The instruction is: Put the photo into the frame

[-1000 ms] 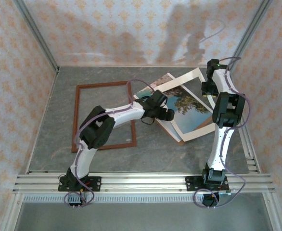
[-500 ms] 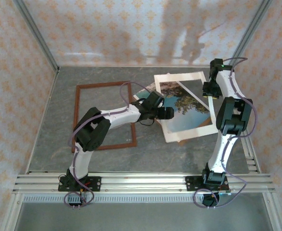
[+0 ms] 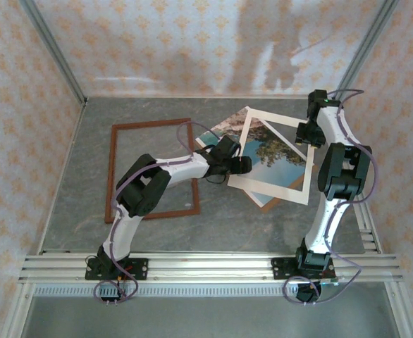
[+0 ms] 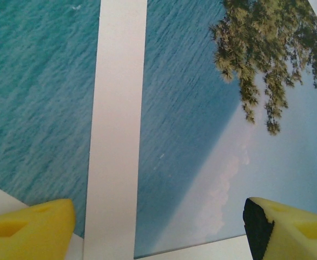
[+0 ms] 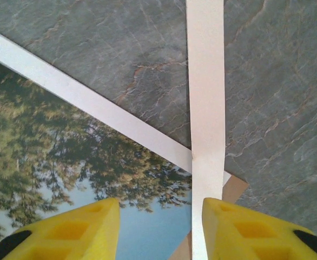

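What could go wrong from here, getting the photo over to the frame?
1. The cream-bordered photo lies skewed on a loose stack with a brown board under it. A push may slide the layers apart.
2. The left arm lies across the right rail of the frame, so pulling the photo leftward may knock the frame askew.

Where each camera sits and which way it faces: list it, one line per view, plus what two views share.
Top external: above and behind the arms, looking down on the table, the frame and the photo; both arms show whole.
Left wrist: on the left gripper, looking down at the photo's sea; its yellow fingertips show, wide apart.
Right wrist: on the right gripper, looking down at the photo's edge and table; yellow fingertips show.
Shared: both wrist views catch the dark pine and cream border.
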You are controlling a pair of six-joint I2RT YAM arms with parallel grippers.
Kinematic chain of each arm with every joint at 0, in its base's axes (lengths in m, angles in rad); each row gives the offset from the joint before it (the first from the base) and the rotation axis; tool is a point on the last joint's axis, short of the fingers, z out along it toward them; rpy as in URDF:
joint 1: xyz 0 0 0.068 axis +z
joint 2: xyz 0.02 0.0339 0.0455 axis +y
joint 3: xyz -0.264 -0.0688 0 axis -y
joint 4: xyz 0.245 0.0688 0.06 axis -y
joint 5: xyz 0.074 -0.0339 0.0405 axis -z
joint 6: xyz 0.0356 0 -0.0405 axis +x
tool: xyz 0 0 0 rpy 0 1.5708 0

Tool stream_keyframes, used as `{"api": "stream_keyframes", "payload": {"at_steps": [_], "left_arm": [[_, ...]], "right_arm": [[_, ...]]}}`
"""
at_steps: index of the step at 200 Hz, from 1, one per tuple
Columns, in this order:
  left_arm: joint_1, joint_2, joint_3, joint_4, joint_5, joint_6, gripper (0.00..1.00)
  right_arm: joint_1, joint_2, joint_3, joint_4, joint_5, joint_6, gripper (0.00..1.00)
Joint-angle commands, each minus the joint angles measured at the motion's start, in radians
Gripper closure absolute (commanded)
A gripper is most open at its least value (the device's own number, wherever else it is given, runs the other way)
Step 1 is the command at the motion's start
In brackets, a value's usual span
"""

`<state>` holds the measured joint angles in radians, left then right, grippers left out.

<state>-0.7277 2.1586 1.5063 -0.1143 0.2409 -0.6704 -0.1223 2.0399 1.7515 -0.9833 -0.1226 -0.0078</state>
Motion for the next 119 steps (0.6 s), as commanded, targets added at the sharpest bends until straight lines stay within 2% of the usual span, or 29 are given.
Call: {"api": "stream_keyframes", "payload": {"at_steps": [1,22,62,119], "left_arm": [[0.007,-0.045,-0.007,-0.031,-0.052,0.058,0.18],[0.007,-0.061,-0.026,-0.027,-0.046,0.073,0.18],[-0.004,-0.059,-0.015,-0.016,0.001,0.112,0.2],[-0.011,-0.042,-0.009,-0.014,0.018,0.117,0.2]], "right_arm": [[-0.048,0.02,-0.005,0.077,-0.01,0.065,0.47],[-0.088,0.07,0.015,0.103,-0.082,0.097,0.38],[-0.121,0.148,0.055,0.094,-0.115,0.095,0.28],[-0.135,0.217,0.074,0.096,-0.242,0.081,0.28]]}}
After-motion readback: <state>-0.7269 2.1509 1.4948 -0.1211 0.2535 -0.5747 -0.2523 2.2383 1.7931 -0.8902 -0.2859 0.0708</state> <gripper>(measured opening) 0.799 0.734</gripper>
